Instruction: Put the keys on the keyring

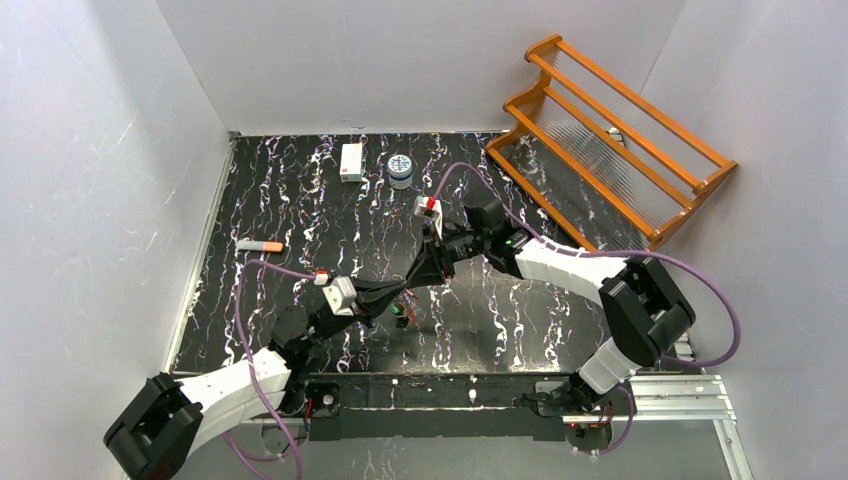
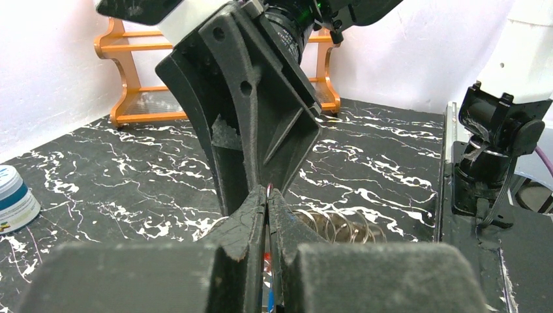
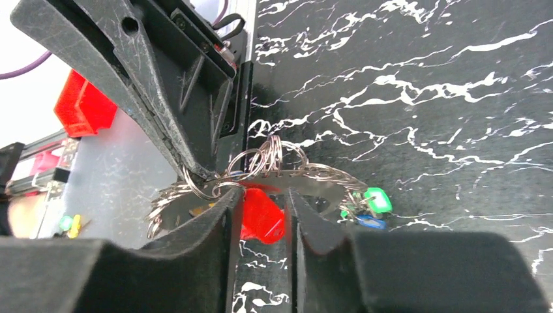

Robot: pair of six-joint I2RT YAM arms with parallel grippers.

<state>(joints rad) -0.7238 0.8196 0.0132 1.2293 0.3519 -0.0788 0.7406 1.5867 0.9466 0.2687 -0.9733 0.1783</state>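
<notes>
The keyring (image 3: 306,177) is a dark flat piece strung with many silver rings, hanging well above the black marble table (image 1: 300,200). My left gripper (image 2: 268,192) is shut on its left end, and a thin red and blue sliver shows between the pressed fingers. Some of the rings (image 2: 339,225) show just to the right of its tips. My right gripper (image 3: 261,195) faces it, jaws a little apart, with a red-capped key (image 3: 262,214) in the gap. Green (image 3: 377,199) and blue (image 3: 370,222) capped keys hang at the ring's right end. Both grippers meet mid-table (image 1: 405,292).
An orange wooden rack (image 1: 610,130) lies at the back right. A white box (image 1: 351,161) and a blue-and-white tub (image 1: 400,170) stand at the back. An orange-tipped marker (image 1: 260,245) lies at the left. The right arm's body (image 2: 248,117) fills the left wrist view.
</notes>
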